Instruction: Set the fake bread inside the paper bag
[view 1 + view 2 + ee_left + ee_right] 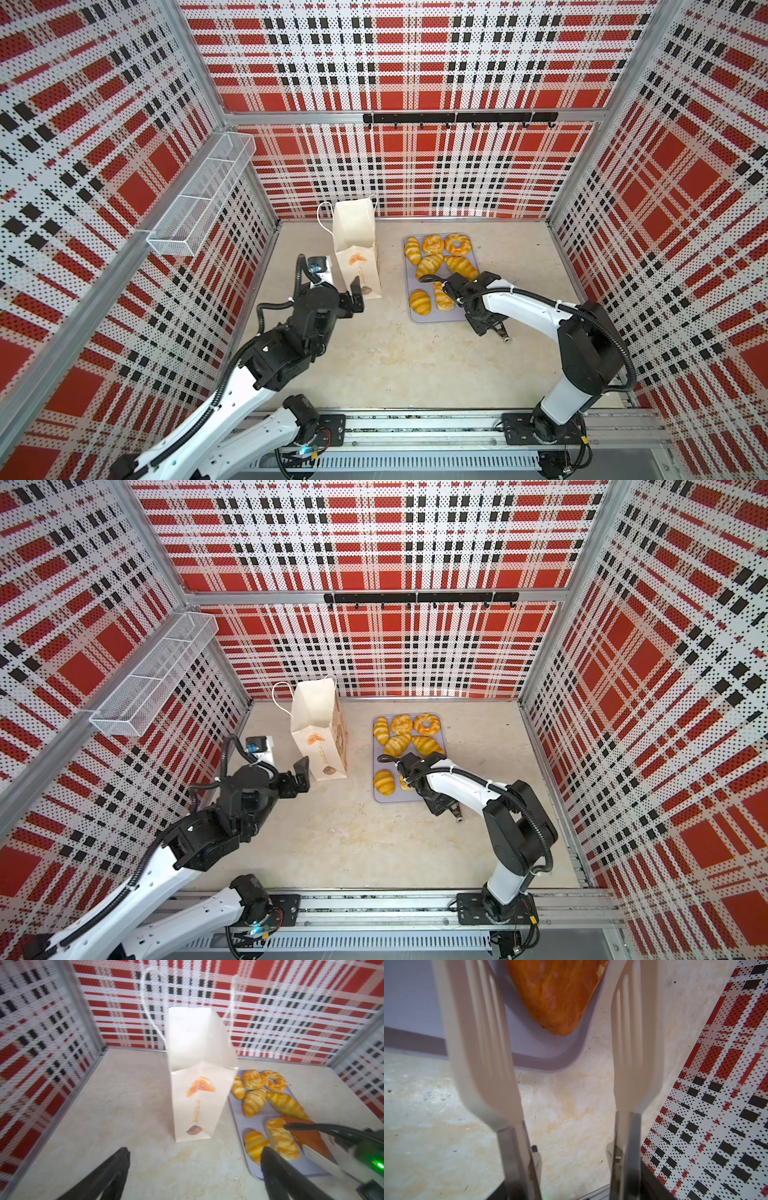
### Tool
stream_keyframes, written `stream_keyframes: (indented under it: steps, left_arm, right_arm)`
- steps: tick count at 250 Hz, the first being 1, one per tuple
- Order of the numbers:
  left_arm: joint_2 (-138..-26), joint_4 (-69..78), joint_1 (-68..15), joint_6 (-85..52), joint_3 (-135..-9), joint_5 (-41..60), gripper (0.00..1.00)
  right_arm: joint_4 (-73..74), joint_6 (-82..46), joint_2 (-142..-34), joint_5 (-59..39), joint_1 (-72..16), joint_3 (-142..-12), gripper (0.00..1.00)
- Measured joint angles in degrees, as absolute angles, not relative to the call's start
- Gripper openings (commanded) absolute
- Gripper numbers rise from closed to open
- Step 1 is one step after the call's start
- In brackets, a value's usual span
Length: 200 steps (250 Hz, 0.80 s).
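The beige tabletop (374,365) carries an upright paper bag (357,266) and a lilac tray (428,318).

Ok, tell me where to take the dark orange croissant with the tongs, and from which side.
Grip the dark orange croissant across its thick middle, not the tapered tip. Come in along its length, over the corner of the tray it points at. The blades of the tongs straddle that tip, so sliding further forward should reach the wider body.

Golden-striped bread (430,266), lilac tray (432,318), cream bag (355,226) with orange print (356,258), mottled beige tabletop (395,365), red-white-black plaid walls (415,62).
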<state>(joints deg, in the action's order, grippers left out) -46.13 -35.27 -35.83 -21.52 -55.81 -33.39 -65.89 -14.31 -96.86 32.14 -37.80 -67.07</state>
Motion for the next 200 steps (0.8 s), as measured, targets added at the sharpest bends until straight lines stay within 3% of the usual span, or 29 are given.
stream_keyframes:
  steps: [49,123,200]
  left_arm:
    - [-52.9,-37.9,-20.0,-20.3,-60.3,-21.1,1.0]
    - [-64.6,-37.1,-12.6,-19.3,-68.0,-8.7,0.97]
    - [-73.1,-36.4,-9.0,-19.6,-73.4,-2.6,0.83]
  right_arm:
    - [-65.7,-13.5,-96.9,32.1,-37.8,-67.1,0.63]
    - [-65.2,-13.1,-96.9,32.0,-37.8,-67.0,0.63]
    - [-65.1,-12.9,-96.8,32.0,-37.8,-67.0,0.63]
